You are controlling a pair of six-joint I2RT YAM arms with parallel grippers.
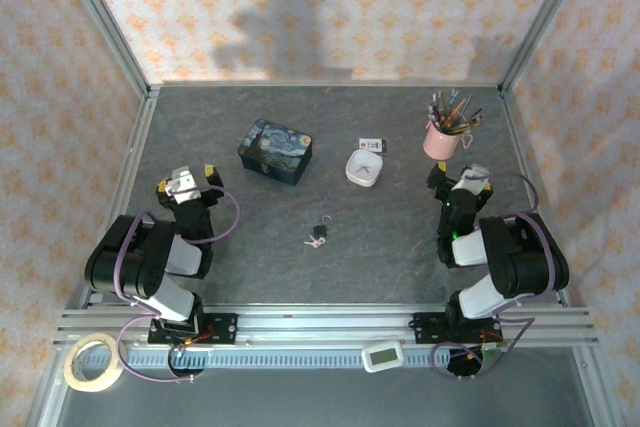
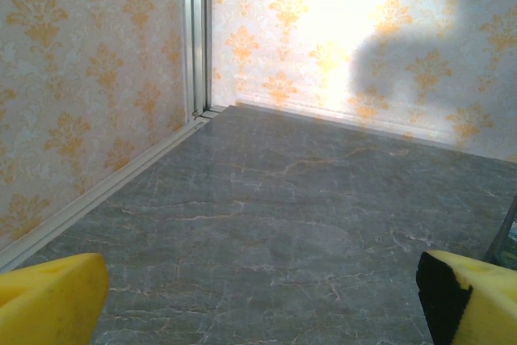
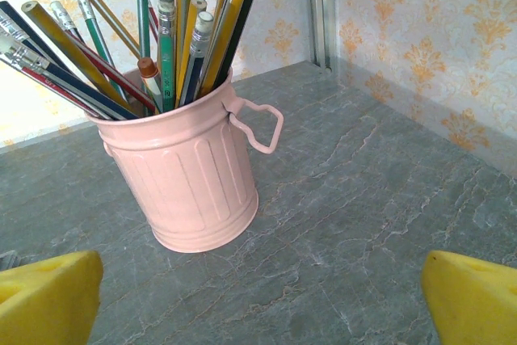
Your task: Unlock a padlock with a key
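The left gripper (image 1: 186, 179) stands with its jaws spread wide and nothing between them. In its wrist view the two yellow fingers (image 2: 50, 296) sit at the bottom corners with only bare grey table (image 2: 266, 199) ahead of them. The right gripper (image 1: 457, 174) is likewise wide open and empty. Just ahead of its fingers (image 3: 472, 296) stands a pink cup (image 3: 194, 183) full of pencils (image 3: 166, 30), upright, its handle turned to the gripper's right. The padlock (image 1: 322, 228) lies flat on the table between the two arms, well apart from both. It is off to the left gripper's right and to the right gripper's left, and nearer the arm bases than either hand. The key (image 1: 316, 242) lies just beside it on the base side; whether they touch I cannot tell. Beyond the padlock, to the left gripper's right, sits a blue tin (image 1: 275, 151). A white clock (image 1: 365, 168) and a small card (image 1: 372, 146) lie to the right gripper's left.
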